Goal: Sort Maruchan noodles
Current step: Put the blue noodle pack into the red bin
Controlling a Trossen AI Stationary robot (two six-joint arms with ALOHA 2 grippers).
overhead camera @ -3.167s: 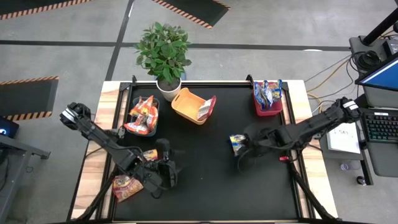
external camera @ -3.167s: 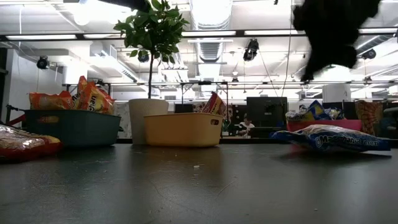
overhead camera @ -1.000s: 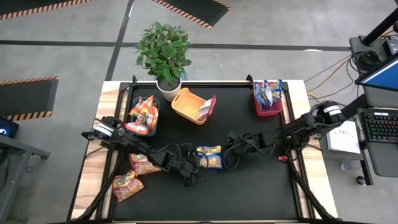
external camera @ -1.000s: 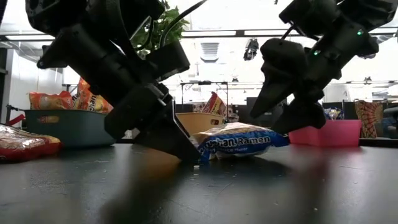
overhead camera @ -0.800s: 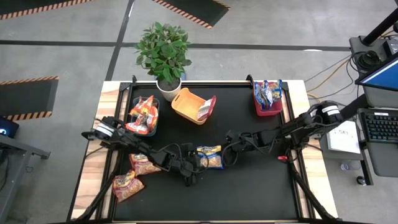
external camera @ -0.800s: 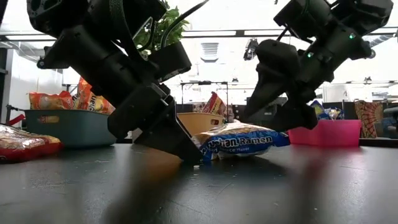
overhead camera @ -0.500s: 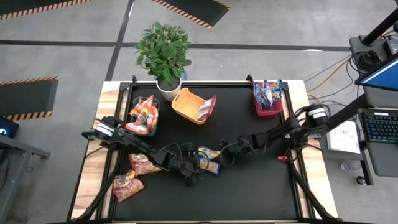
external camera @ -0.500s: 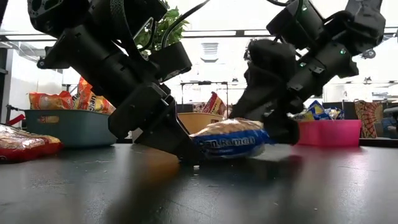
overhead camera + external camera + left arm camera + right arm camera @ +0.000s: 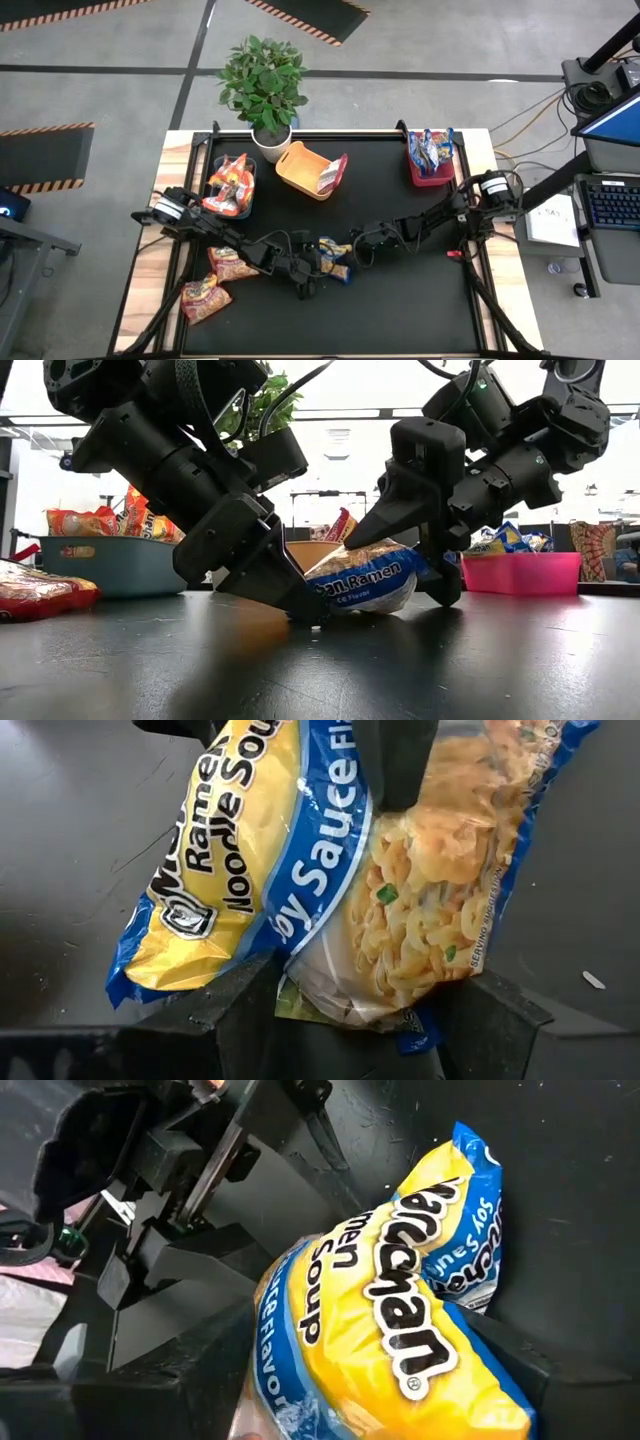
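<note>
A blue-and-yellow Maruchan noodle packet (image 9: 335, 259) lies mid-table between my two grippers. My left gripper (image 9: 314, 268) comes from the left and stands open, its fingertips down on the black table, with the packet's left end between them. My right gripper (image 9: 352, 252) reaches in from the right and is shut on the packet's other part. The packet's underside (image 9: 355, 610) rests on the table and its right side is raised. Two orange-red packets (image 9: 232, 263) (image 9: 205, 298) lie near the table's left edge. My left gripper is open, slanting down from the left, fingertips (image 9: 300, 605) on the table. The packet's left end (image 9: 350, 1005) sits between the two fingers and leans against them. My right gripper slants down from the right. One finger (image 9: 385, 520) lies on the packet's top face (image 9: 385, 815); the other (image 9: 445, 585) reaches down past its right end. The packet bulges between the fingers (image 9: 380, 1330), right side tilted up and underside on the table.
At the table's far side stand a dark teal bin (image 9: 232, 186) with orange packets, an orange bin (image 9: 305, 170) with a pinkish-red packet and a pink-red bin (image 9: 430, 160) with blue packets. A potted plant (image 9: 262, 85) stands at the far edge.
My right gripper has gone toward the table's left edge and lower, onto the blue-and-yellow packet. The packet has slid left against my still left gripper, bunched up shorter, and its right side has tipped up off the table.
</note>
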